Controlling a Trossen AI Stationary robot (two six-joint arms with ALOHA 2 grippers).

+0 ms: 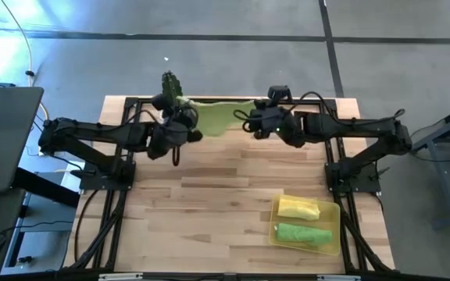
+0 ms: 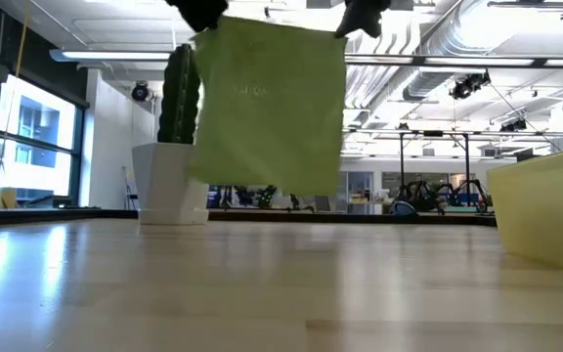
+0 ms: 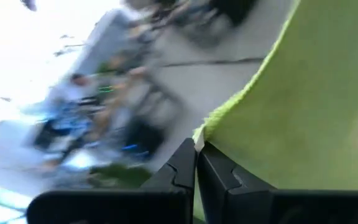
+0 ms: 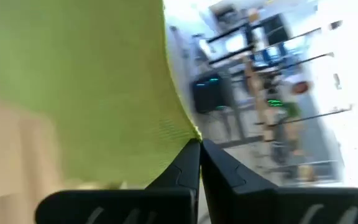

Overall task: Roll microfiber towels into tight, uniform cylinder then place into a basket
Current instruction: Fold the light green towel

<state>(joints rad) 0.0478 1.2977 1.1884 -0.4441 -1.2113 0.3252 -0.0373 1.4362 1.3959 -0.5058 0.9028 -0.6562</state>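
Both arms are up at the top centre of the high view, and the lime green towel [image 1: 217,115] hangs stretched between them. The left gripper [image 3: 196,163] is pinched tight on one top corner, the right gripper [image 4: 199,163] clamped on the other; each wrist view shows the cloth's corner caught right at the fingertips. From table height, the towel drops as a flat sheet from the top of the frame, its lower edge clear of the wooden table [image 2: 262,284], well above the boards. So the relation that matters: the cloth hangs straight down from both grippers, its held top edge running side to side between them, each arm equally close to its own corner. Any lay-down looks to depend on lowering both ends together to keep that edge square.

The towel itself is plain and limp, with the lower edge a touch uneven. Behind it at centre left stands the cactus pot [image 2: 169,184].

At lower right of the high view, the basket [image 1: 336,209] already holds a yellow roll [image 1: 298,208] and a green roll [image 1: 303,233], side by side.
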